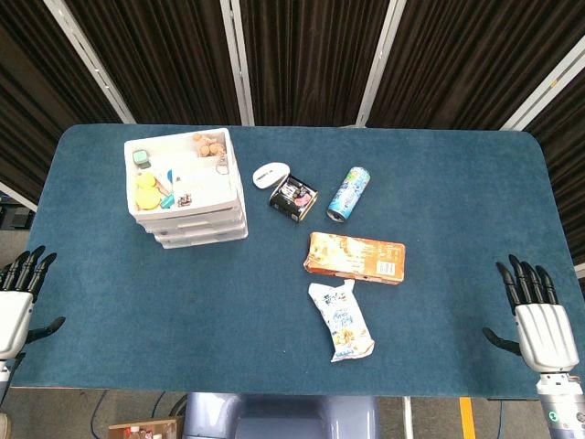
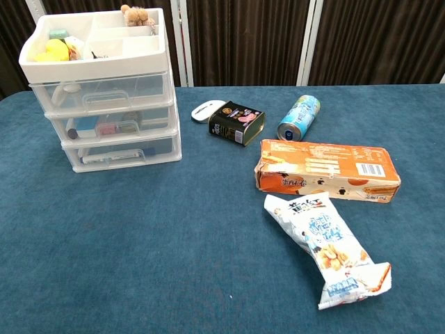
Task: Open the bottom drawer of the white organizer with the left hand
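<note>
Bottom drawer (image 2: 122, 154) of the white organizer (image 2: 104, 90) is shut; left hand (image 1: 18, 297), fingers spread and empty, should be hooked at its handle and pulled straight.

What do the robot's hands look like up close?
Seen only in the head view, each is shaped like a human one. The left hand and right hand have black fingers and thumbs on a white, ribbed back plate. Below the right one sits a grey wrist with a small green mark. No cables or sleeves show.
</note>
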`<state>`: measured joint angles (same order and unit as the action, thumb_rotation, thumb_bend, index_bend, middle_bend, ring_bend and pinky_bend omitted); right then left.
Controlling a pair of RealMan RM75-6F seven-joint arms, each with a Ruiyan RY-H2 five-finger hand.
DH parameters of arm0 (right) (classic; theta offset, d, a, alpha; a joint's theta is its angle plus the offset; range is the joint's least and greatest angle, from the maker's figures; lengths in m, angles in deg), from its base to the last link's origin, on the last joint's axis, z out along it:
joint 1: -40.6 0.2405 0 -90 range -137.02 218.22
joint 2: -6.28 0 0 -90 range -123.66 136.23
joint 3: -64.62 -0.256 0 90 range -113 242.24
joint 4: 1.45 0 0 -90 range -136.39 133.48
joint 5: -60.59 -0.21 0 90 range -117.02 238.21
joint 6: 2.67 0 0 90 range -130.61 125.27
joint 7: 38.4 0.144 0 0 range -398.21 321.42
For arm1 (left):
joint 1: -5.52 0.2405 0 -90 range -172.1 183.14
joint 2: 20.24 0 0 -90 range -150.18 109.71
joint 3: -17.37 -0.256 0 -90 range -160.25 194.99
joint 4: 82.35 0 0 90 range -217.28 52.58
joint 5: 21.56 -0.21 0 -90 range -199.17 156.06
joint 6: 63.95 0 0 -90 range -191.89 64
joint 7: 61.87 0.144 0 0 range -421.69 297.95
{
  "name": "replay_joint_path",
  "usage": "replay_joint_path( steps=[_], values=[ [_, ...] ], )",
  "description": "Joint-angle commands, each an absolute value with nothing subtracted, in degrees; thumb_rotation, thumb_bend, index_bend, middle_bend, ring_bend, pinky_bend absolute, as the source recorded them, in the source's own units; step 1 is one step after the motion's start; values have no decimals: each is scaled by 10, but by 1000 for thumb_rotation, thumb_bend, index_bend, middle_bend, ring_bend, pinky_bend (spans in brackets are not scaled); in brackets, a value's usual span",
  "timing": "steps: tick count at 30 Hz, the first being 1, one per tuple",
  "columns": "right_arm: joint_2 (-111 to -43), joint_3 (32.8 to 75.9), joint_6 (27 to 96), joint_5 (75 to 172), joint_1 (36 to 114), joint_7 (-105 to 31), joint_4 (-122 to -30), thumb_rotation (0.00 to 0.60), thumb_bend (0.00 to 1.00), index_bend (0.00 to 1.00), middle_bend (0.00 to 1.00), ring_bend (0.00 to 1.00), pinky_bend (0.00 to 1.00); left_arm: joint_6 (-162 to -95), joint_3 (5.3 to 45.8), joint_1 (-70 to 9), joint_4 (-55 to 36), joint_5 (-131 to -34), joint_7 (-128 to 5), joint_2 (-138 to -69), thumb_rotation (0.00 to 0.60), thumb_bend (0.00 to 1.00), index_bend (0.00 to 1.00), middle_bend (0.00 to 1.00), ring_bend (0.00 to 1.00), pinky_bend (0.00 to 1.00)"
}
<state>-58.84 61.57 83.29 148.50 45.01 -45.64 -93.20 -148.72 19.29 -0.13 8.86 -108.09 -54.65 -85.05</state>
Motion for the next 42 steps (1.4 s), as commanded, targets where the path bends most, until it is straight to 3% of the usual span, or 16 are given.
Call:
replay_joint_path(
  steps=[1, 16, 19, 20, 22, 24, 27, 30, 36, 42],
  values=[
    [-586, 616, 828, 1481, 451, -460, -936, 600, 75, 0, 0, 0, 43, -1486, 192, -2, 93, -1079, -544, -848, 600, 28, 58, 0, 0, 125],
    [-585, 616, 820, 1475, 452, -460, -943, 600, 75, 0, 0, 0, 42, -1468, 192, -3, 109, -1059, -545, -845, 600, 38, 51, 0, 0, 134],
    [-586, 617, 820, 1478, 452, -459, -940, 600, 76, 0, 0, 0, 42, -1459, 193, -5, 124, -1049, -551, -843, 600, 96, 52, 20, 5, 178],
    [-586, 618, 820, 1478, 452, -457, -940, 600, 76, 0, 0, 0, 42, -1456, 194, -6, 133, -1045, -555, -843, 600, 160, 52, 63, 39, 229],
    [-585, 617, 819, 1477, 452, -452, -942, 600, 75, 0, 0, 0, 42, -1447, 196, -8, 151, -1038, -564, -844, 600, 332, 55, 203, 192, 388],
    [-584, 617, 819, 1477, 452, -448, -944, 600, 76, 0, 0, 0, 42, -1438, 199, -10, 180, -1024, -575, -846, 600, 436, 67, 344, 341, 509],
    [-584, 620, 820, 1482, 452, -449, -946, 600, 75, 0, 0, 0, 42, -1423, 207, -16, 227, -1002, -593, -853, 600, 518, 85, 624, 593, 667],
    [-585, 622, 819, 1487, 453, -451, -946, 600, 76, 0, 0, 0, 42, -1396, 220, -29, 274, -969, -614, -858, 600, 547, 86, 799, 752, 770],
    [-583, 623, 818, 1489, 453, -445, -949, 600, 75, 0, 0, 0, 42, -1287, 267, -84, 368, -788, -652, -875, 600, 594, 73, 902, 895, 867],
    [-580, 625, 815, 1490, 454, -439, -952, 600, 75, 0, 0, 0, 42, -1249, 307, -152, 357, -627, -630, -936, 600, 611, 36, 923, 923, 892]
  ],
)
